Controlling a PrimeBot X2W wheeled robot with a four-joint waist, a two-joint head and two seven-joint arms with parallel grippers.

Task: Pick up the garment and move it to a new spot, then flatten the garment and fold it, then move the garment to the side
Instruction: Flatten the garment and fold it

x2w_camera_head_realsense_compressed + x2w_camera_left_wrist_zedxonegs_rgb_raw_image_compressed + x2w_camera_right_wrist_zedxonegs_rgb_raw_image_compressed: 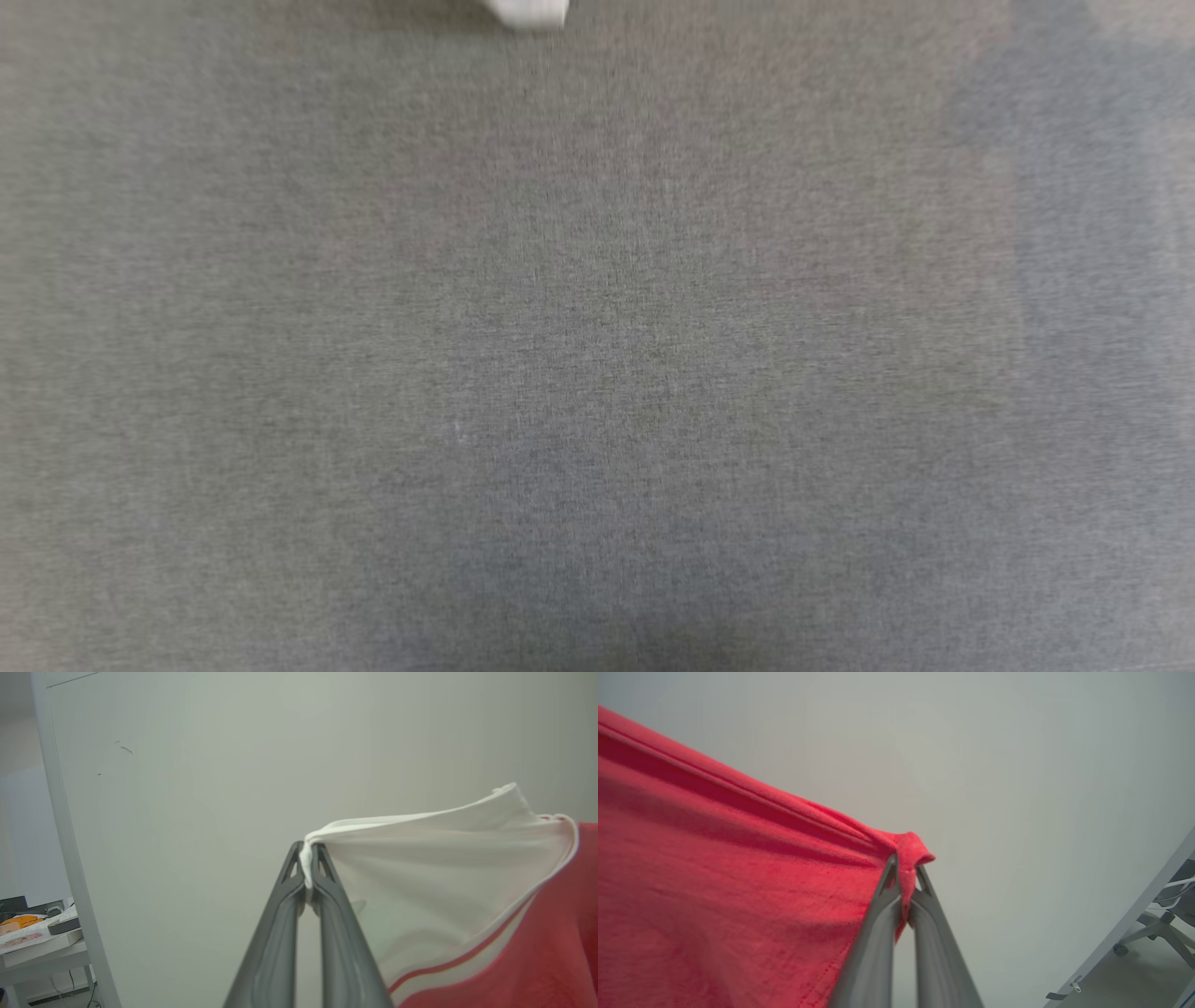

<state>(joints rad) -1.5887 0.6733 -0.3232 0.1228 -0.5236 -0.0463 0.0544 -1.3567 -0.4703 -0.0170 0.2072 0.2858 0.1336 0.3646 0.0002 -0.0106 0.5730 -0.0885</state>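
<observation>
Head view: grey woven surface (597,373) is showing, blurred. Left wrist view: left gripper (308,851), jaws pinching the white sleeve edge, is holding the garment (444,882) in front of the pale wall (210,765). Right wrist view: right gripper (906,863), jaws pinching its red edge, same wall behind.

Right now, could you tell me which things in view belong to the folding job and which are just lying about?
Job: garment, left gripper shut on its white sleeve, right gripper shut on its red edge, grey work surface.
Lying about: cluttered desk, office chair.
</observation>
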